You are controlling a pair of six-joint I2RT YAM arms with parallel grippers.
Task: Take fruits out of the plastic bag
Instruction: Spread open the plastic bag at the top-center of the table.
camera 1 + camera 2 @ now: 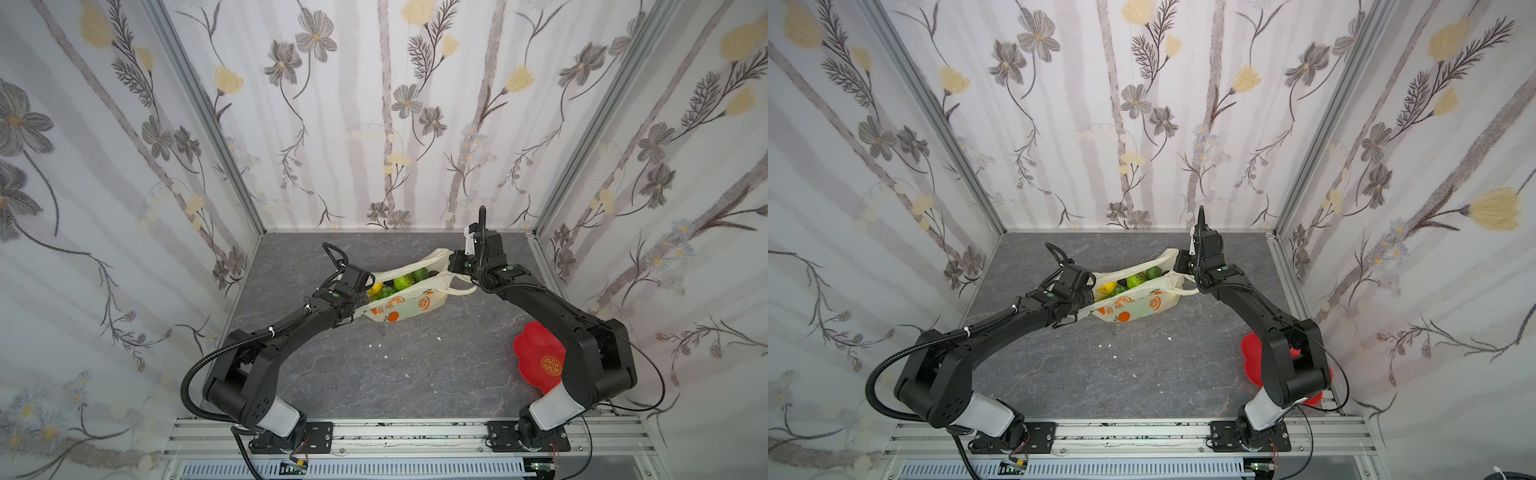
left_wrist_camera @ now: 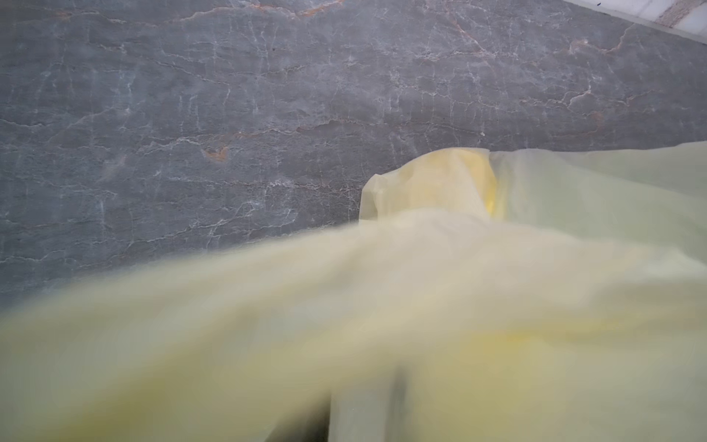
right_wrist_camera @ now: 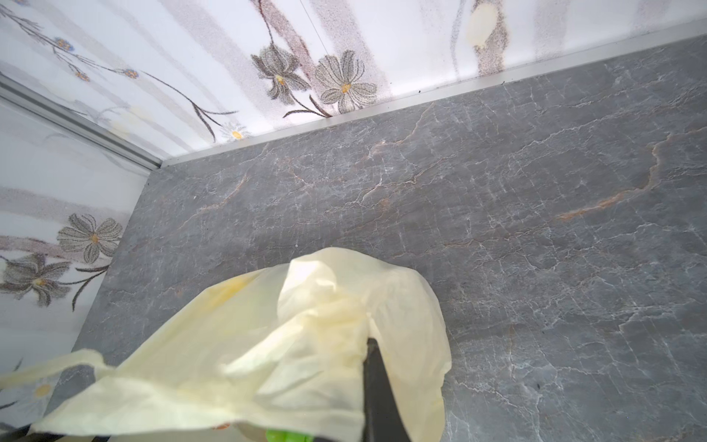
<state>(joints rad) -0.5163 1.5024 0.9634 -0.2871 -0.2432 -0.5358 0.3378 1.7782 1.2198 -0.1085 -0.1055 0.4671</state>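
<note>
**A:** On the grey stone-look table (image 1: 415, 374), the plastic bag (image 1: 409, 307) lies stretched between the two arms with its mouth up. How would you work it?

**B:** As limp film. The red dish (image 1: 536, 357) sits well apart, by the right arm's base, so nothing crowds the bag.

**A:** And the grips?

**B:** The right gripper (image 1: 452, 266) is pressed together on the bag's right-hand rim beside a handle (image 1: 461, 289). Its wrist view shows film draped over a dark finger (image 3: 378, 382). The left gripper (image 1: 361, 296) is at the opposite end of the mouth. Film smears across its wrist camera, so I cannot tell whether it is spread or pinching.

**A:** So what matters?

**B:** I'd judge even, gentle tension from both ends, because too hard a pull could tip or tear the bag. Then take what lies on top: the green lumpy fruit (image 1: 402, 282), the green avocado (image 1: 420, 274), the grape bunch (image 1: 386, 292), the yellow fruit (image 1: 376, 287)
</note>
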